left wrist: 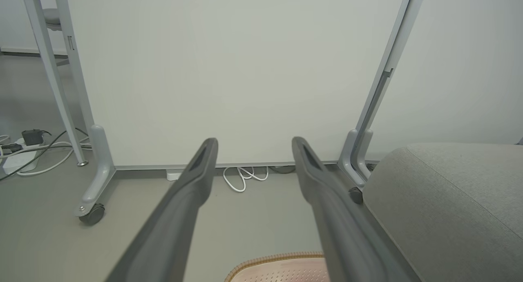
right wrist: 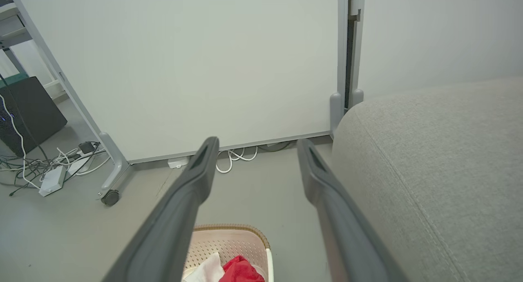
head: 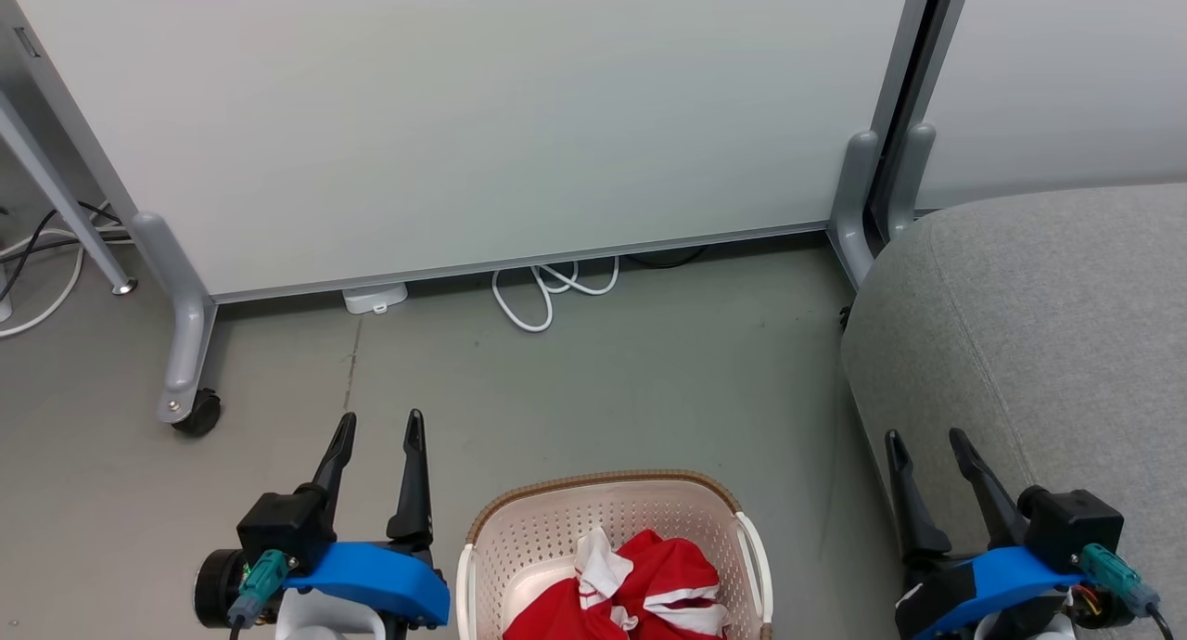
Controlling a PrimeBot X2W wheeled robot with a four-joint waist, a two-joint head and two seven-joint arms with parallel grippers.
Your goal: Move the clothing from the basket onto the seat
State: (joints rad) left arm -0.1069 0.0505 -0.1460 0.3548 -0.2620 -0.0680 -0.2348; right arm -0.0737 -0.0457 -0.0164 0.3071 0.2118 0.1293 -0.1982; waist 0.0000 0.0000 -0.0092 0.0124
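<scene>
Red clothing with white trim (head: 640, 589) lies bunched inside the cream perforated basket (head: 529, 538), which stands on the floor at the bottom centre of the head view. The same clothing (right wrist: 241, 270) and basket (right wrist: 229, 243) show low in the right wrist view, and the basket's brown rim (left wrist: 269, 260) peeks in from below in the left wrist view. The grey seat (head: 1048, 343) fills the right side. My left gripper (head: 380, 427) is open to the left of the basket. My right gripper (head: 925, 439) is open in front of the seat's edge. Both are empty.
A wheeled white partition panel (head: 464, 121) stands behind the basket, with a caster (head: 197, 413) at its left foot. A white cable loop (head: 547, 292) and small white box (head: 375, 298) lie at its base. More cables and a power strip (right wrist: 53, 177) lie at the left.
</scene>
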